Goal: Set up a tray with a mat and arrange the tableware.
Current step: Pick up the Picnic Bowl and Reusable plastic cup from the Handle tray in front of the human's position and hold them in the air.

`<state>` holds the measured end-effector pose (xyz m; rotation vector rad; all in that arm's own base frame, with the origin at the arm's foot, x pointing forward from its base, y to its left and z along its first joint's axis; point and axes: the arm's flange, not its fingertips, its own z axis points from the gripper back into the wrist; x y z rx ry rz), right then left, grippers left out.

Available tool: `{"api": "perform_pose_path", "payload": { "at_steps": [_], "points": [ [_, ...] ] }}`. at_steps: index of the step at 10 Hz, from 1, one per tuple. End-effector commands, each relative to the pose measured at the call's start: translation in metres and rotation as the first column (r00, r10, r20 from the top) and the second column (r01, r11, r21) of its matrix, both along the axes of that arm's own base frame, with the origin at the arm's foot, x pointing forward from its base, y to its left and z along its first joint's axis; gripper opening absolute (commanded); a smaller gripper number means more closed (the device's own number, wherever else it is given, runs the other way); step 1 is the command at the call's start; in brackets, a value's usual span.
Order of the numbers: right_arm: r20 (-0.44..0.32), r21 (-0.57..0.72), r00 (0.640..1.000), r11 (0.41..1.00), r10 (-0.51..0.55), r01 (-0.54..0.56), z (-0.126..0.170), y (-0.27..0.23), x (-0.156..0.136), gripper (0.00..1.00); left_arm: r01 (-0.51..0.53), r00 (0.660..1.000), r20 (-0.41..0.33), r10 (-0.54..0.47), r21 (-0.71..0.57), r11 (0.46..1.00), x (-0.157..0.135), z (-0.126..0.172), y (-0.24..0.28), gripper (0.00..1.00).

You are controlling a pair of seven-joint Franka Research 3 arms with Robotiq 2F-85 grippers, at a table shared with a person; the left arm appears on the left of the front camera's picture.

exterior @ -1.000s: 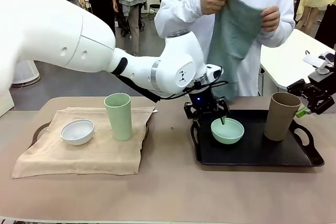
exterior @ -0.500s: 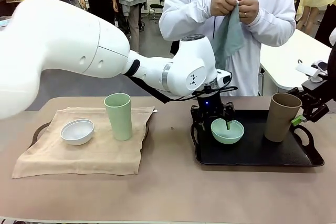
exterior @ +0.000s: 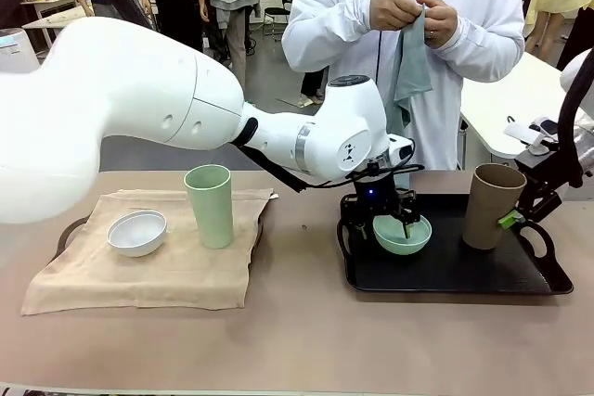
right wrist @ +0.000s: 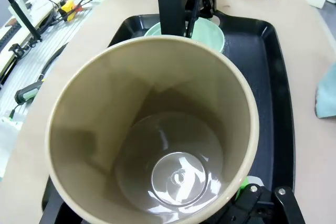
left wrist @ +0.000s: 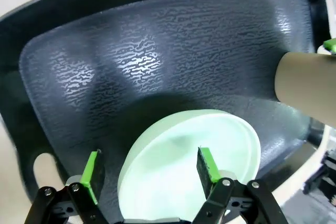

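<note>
Presently, item one: my left gripper [exterior: 390, 218] straddles the left rim of the mint-green bowl [exterior: 403, 234], one pad [left wrist: 206, 164] inside the basin and one [left wrist: 93, 176] outside, jaws parted and not yet pinching the wall. Item two: my right gripper [exterior: 520, 213] grasps the tall brown cup [exterior: 486, 206] at its far-right wall, upright. Both pieces sit at the black tray [exterior: 455, 271], bowl left, cup right, well apart.

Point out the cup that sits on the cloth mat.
The tall pale-green cup, upright on the beige mat beside the white bowl; the brown cup is over the black tray.
</note>
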<state>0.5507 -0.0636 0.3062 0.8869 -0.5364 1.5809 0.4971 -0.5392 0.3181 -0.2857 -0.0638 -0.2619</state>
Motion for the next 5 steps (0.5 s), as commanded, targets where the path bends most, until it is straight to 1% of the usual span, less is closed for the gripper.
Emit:
{"api": "perform_pose_path", "payload": {
  "at_steps": [1,2,3,4,5],
  "points": [
    [0.004,0.026,1.000,1.000,0.003,-0.003,-0.002,0.003,0.007,0.40,-0.016,0.999,0.033,0.015,0.016,1.000,0.004,0.002,-0.007,0.32],
    [0.009,0.026,1.000,1.000,0.001,-0.001,-0.002,0.001,0.007,0.40,-0.018,0.999,0.042,0.017,0.021,1.000,0.004,0.004,-0.007,0.32],
    [0.009,0.026,1.000,1.000,0.000,0.000,-0.002,0.000,0.006,0.00,-0.023,0.998,0.058,0.021,0.026,0.999,0.003,0.008,-0.005,0.00],
    [0.009,0.021,1.000,1.000,-0.001,0.001,-0.002,0.000,0.006,0.38,-0.025,0.998,0.065,0.023,0.029,0.999,0.001,0.010,-0.005,0.30],
    [0.009,0.017,1.000,1.000,-0.002,0.002,-0.002,0.000,0.006,0.00,-0.023,0.997,0.076,0.021,0.034,0.999,-0.001,0.013,-0.004,0.00]
  ]
}}
